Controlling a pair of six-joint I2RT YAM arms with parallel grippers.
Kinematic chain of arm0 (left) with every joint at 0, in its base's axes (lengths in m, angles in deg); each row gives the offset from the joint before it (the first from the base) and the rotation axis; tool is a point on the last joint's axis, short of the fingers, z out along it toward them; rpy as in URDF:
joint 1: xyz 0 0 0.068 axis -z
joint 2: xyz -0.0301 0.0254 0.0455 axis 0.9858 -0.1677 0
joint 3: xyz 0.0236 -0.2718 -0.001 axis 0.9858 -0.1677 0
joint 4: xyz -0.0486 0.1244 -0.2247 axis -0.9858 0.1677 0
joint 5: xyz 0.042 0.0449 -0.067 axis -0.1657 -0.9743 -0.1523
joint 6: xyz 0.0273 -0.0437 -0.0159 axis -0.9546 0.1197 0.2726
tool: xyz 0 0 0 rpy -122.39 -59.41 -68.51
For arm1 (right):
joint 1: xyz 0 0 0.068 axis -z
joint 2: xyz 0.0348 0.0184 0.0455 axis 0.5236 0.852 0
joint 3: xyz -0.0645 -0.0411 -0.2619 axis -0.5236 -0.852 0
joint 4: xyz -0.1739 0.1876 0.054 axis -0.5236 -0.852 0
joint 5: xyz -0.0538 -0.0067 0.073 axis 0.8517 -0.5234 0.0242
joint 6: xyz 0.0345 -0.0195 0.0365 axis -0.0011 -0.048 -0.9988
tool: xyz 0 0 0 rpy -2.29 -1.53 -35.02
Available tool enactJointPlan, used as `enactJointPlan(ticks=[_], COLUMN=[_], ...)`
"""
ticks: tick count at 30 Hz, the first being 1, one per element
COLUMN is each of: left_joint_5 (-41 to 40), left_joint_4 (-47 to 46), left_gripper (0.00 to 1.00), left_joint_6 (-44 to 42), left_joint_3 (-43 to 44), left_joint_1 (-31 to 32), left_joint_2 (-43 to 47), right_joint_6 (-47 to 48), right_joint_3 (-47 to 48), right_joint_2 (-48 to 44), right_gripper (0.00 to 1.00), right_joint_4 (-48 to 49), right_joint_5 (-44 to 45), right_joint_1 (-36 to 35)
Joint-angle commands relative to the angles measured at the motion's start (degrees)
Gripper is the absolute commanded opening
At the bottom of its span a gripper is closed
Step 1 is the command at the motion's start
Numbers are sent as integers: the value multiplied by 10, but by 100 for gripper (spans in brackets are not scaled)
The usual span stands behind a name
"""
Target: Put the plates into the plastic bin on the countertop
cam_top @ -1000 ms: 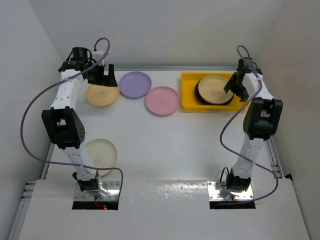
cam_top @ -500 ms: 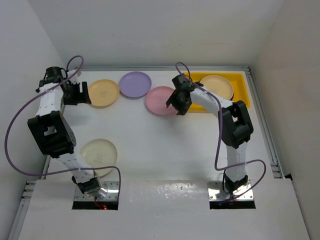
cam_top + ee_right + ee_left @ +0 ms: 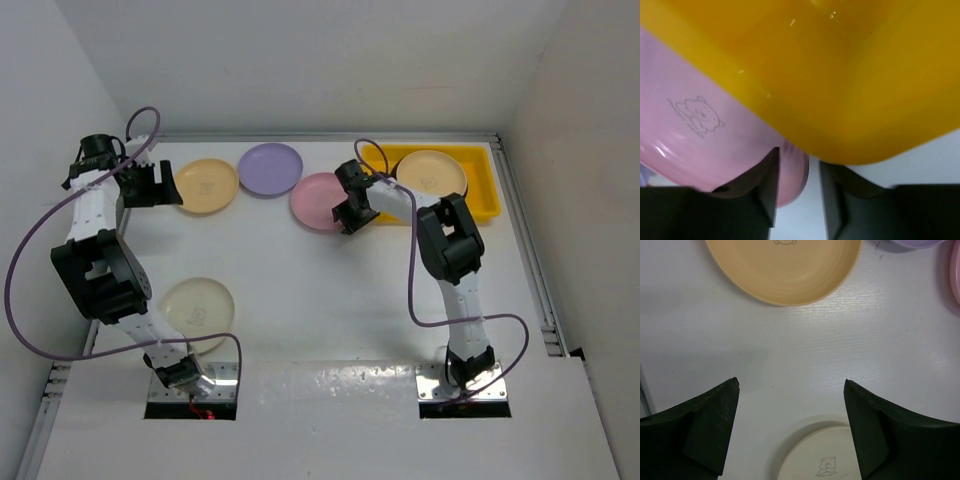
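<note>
On the white countertop (image 3: 330, 290) lie a yellow plate (image 3: 207, 185), a lilac plate (image 3: 270, 167), a pink plate (image 3: 318, 200) and a cream plate (image 3: 198, 304). The yellow plastic bin (image 3: 482, 203) at the back right holds a cream plate (image 3: 430, 172). My right gripper (image 3: 348, 212) is at the pink plate's right edge, next to the bin's corner. In the right wrist view the right gripper (image 3: 799, 160) straddles the pink plate's (image 3: 700, 140) rim, with a gap left on the outer side. My left gripper (image 3: 158, 187) hangs open just left of the yellow plate (image 3: 785, 270).
White walls close the table on the left, back and right. The bin's wall (image 3: 840, 75) sits right beside the pink plate's rim. In the left wrist view the left gripper (image 3: 791, 382) is over bare table, with the cream plate (image 3: 820, 455) below.
My right arm swung from over the bin to the pink plate's right edge and its jaws narrowed around the rim. My left gripper moved left, off the yellow plate.
</note>
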Motion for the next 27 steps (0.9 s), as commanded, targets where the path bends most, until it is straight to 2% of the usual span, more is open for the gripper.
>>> enactJointPlan(ticks=[1,3,4,8,10,11,12,13,14,16,19,21,24,27], left_joint_5=[29,36,36,42,42,42,42,42,42,42,37,32,32,26], left_joint_4=[-12,-12,-12,-12,-12,-12,-12,-12,-12,-12,-12,-12,-12,-12], left_gripper=[86,86,86,86,86,86,86,86,86,86,86,86,86,86], left_joint_6=[5,5,5,10,10,10,5,5,5,5,5,5,5,5], left_joint_3=[6,6,6,11,11,18,18,18,24,24,29,34,34,39], left_joint_1=[-11,-11,-16,-16,-16,-16,-16,-16,-16,-16,-16,-11,-11,-11], left_joint_2=[9,3,3,3,3,3,3,-3,-3,-9,-14,-14,-14,-14], right_joint_6=[-23,-16,-12,41,78,159,202,303,398,503,584,598,591,589], right_joint_3=[14,7,6,-8,-49,-55,-72,-78,-105,-115,-56,-4,46,101], right_joint_2=[27,32,31,-3,-65,-83,-129,-143,-157,-205,-227,-230,-217,-173], right_gripper=[34,14,0,0,0,0,0,0,0,0,0,0,0,0], right_joint_4=[-14,-17,-24,-57,-30,-22,23,46,70,138,60,37,-1,-60], right_joint_5=[8,2,0,-10,7,23,39,34,24,-32,-24,4,-16,-32], right_joint_1=[-8,-8,-10,-14,-19,-25,-33,-39,-44,-32,40,95,230,311])
